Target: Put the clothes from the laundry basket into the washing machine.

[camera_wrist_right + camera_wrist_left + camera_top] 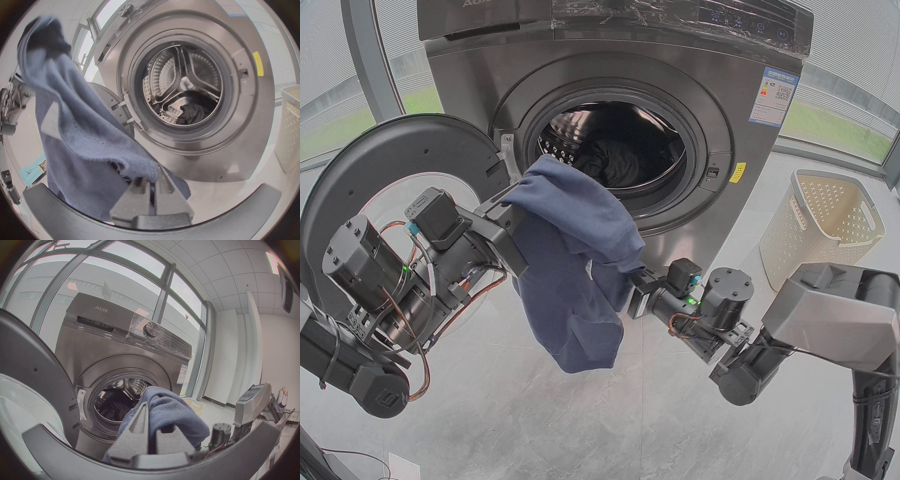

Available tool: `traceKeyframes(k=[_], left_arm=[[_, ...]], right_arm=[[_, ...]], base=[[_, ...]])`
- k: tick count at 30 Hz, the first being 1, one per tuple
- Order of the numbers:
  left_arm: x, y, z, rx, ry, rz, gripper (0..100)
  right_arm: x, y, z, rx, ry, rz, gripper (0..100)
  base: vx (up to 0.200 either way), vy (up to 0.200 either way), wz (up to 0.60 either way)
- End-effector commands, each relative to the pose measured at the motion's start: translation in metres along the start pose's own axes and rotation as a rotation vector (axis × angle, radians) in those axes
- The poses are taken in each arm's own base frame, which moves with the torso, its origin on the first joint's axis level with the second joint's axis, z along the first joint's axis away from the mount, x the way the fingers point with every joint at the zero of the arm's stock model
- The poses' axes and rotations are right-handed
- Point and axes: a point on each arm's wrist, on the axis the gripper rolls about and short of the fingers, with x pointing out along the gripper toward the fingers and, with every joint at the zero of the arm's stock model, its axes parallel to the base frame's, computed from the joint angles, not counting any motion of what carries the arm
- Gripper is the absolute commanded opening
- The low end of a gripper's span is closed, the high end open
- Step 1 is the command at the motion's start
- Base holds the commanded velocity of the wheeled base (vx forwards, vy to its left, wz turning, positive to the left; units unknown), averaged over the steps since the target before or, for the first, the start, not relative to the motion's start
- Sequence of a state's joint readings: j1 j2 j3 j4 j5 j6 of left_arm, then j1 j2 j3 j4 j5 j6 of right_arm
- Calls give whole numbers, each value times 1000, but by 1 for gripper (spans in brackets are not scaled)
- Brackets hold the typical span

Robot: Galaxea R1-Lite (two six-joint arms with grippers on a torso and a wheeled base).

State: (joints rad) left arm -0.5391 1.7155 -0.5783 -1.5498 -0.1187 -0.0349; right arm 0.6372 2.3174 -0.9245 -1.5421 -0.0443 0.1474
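Hanging from both grippers in the head view, the blue garment (575, 269) sags before the washer (700, 75), just below and outside its open port (612, 147). Its top fold covers the tips of the left gripper (511, 209), and its lower corner hides those of the right gripper (634, 292). A dark garment (612, 164) lies in the drum, half lost in shadow. The door (381, 156) stands swung wide on the left, behind the left arm. The basket (831, 215) sits on the floor to the right, well apart from the garment, its lower corner hidden by the right arm. Bare floor (550, 419) spreads under the hanging cloth.

From the left wrist, the left gripper (151, 435) has its jaws nearly together, pinching a blue fold (172, 410) that blocks part of the port. The door's rim (28, 365) sits close beside it.

From the right wrist, the right gripper (153, 190) clamps a hem of the garment (78, 137), jaws narrow. The cloth screens the left arm (11, 100). The drum (184, 81) shows open beyond, with the dark garment (193, 114) at its bottom. The basket (289, 128) is cut off at the edge.
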Motion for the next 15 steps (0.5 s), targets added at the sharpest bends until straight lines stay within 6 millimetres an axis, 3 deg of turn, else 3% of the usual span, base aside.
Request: traceKeyframes(k=[1,4,5,8,15], left_arm=[[-1,10,-3,2,13,23,0],[-2,10,-4,3,18,24,0],[-5,10,-8,1,37,26,0],[-9,11,-13,-4,65,30,0],[-16,10,-35,-16,154,33,0]], right_arm=[[-26,-21,59,-17,-88,-63,0],[-31,-24,70,-19,-109,-73,0],[-44,-30,89,-23,-141,-99,0],[-58,-35,110,-23,-184,-117,0],[-61,-31,139,-28,-279,-109,0]], base=[[0,0,0],[0,0,0],[0,0,0],[0,0,0],[0,0,0]])
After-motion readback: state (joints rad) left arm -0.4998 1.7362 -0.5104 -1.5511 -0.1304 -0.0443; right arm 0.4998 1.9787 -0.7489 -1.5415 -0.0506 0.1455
